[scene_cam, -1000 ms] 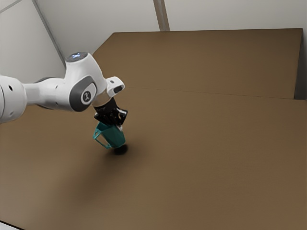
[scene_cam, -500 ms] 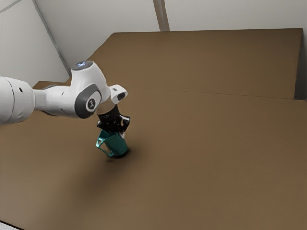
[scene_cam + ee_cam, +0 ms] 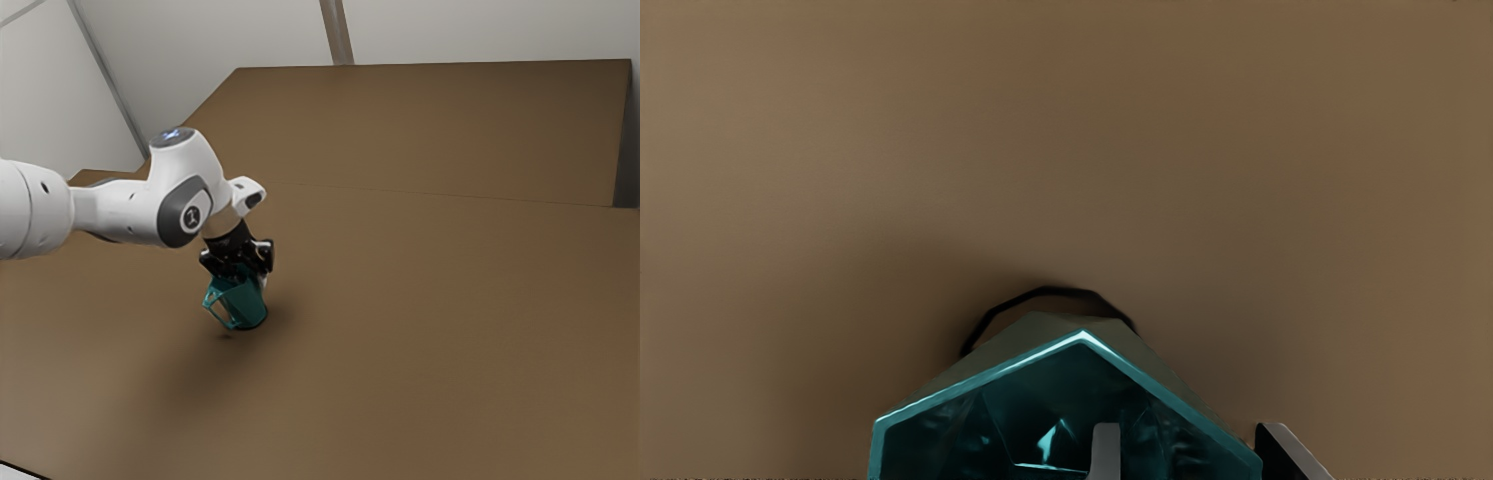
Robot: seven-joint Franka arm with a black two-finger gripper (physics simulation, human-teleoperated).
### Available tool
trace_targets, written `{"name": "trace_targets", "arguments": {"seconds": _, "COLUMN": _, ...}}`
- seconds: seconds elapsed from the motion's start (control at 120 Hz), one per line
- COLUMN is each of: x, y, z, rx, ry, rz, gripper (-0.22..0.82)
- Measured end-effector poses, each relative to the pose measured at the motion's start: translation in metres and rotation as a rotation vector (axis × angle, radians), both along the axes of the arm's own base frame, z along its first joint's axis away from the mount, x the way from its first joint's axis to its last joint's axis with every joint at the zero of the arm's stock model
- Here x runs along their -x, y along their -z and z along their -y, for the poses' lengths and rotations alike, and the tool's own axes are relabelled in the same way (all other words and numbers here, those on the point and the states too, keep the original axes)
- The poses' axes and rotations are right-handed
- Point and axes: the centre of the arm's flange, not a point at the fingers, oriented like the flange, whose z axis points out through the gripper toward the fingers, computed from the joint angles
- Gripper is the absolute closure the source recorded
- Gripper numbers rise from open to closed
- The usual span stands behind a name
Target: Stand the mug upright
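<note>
Mug, exterior view: the mug [image 3: 240,303] is directly below the pincer [image 3: 251,277], tilted, mouth up toward it and base slanting down to the exterior view's right; not upright as it lies.
Handle: the handle [image 3: 206,300] juts out below the pincer, toward the exterior view's left, clear of the grasping side.
Base: close over the counter [image 3: 430,340]; whether an edge touches, I can't tell.
Fingers, wrist view: the inner finger [image 3: 1106,450] reaches into the mouth, the outer finger [image 3: 1290,447] stands outside, close by a corner of the rim [image 3: 973,381].
Pincer: open, its fingers well apart with the mug's wall between; the inner one looks free of that wall, so I judge nothing is clamped.
Why so: straddling the wall presumably lets the pincer steer the mug by its lip, leaving the base free to meet the counter flat.
Risk: with no firm hold, the tilted mug could rock or catch on the inner finger.
Inside: dark faceted walls and a bright glint [image 3: 1047,443]; apart from the inner finger, I make out no contents.
Beyond the base: a dark arc [image 3: 1048,290], probably shadow.
</note>
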Motion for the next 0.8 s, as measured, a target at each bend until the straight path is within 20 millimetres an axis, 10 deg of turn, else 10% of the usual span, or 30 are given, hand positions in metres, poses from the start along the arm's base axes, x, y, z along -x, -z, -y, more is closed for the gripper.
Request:
{"name": "trace_targets", "arguments": {"seconds": 0.283, "x": 0.003, "y": -0.041, "z": 0.0, "rx": -0.004, "ry": 0.004, "rz": 0.046, "gripper": 0.11}}
{"name": "trace_targets", "arguments": {"seconds": 0.8, "x": -0.019, "y": -0.179, "z": 0.021, "rx": -0.069, "ry": 0.124, "rz": 0.092, "gripper": 0.01}}
